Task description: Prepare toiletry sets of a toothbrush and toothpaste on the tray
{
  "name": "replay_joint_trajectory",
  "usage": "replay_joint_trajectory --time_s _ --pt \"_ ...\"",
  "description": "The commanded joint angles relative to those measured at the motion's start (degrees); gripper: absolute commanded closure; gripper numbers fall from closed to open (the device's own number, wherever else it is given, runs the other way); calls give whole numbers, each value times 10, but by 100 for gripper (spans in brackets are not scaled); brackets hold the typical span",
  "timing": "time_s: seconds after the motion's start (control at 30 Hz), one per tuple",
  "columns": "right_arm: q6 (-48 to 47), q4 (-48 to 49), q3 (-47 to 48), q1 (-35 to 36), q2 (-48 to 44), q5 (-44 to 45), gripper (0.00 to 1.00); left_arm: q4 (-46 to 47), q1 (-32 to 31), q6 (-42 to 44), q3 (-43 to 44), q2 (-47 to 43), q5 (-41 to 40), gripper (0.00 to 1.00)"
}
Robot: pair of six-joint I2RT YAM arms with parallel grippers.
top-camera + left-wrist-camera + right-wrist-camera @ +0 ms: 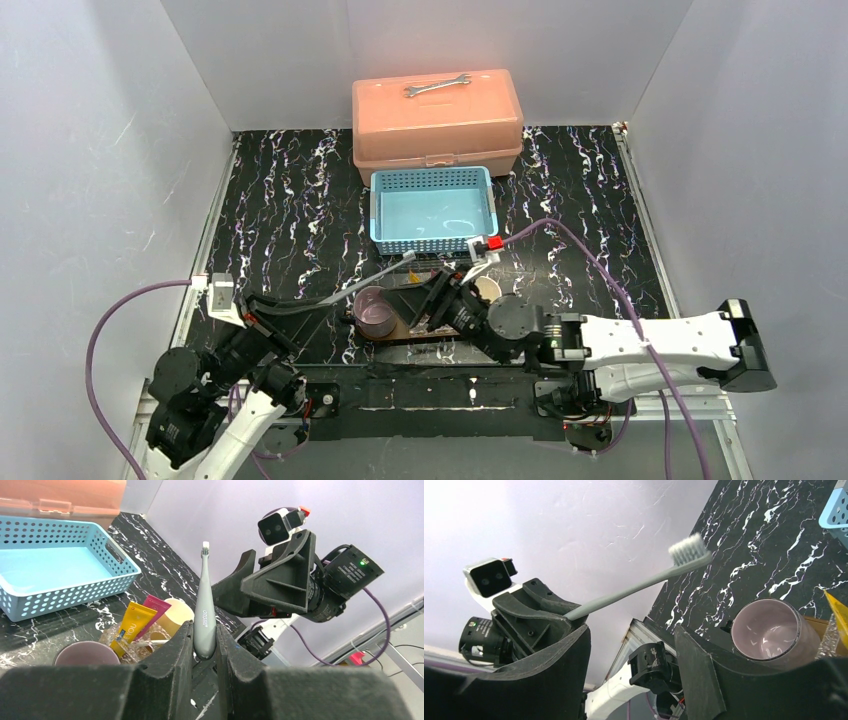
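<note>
Yellow tube (131, 625) and magenta tube (156, 607) lean between purple cup (86, 655) and cream cup (176, 614). Left gripper (204, 630) pinches toothbrush (204, 605) handle, bristles above jaws. Right gripper (631, 632) jaws spread; toothbrush beyond their gap, untouched.

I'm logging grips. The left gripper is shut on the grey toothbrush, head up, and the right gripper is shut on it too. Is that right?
Not quite. The right gripper is open and holds nothing, as the right wrist view shows. The left gripper is shut on the grey toothbrush, head up, as you said.
</note>
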Motion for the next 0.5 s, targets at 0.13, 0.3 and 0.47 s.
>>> replay_joint_trajectory --time_s 0.13,0.3,0.47 --pt "29 117 57 -6 72 38 30 57 1 44 -21 -25 -12 100" --pt "41 154 64 -15 100 44 30 70 1 50 -36 -35 -9 100" --pt "58 178 73 -27 123 40 34 82 1 57 -53 -49 -11 100"
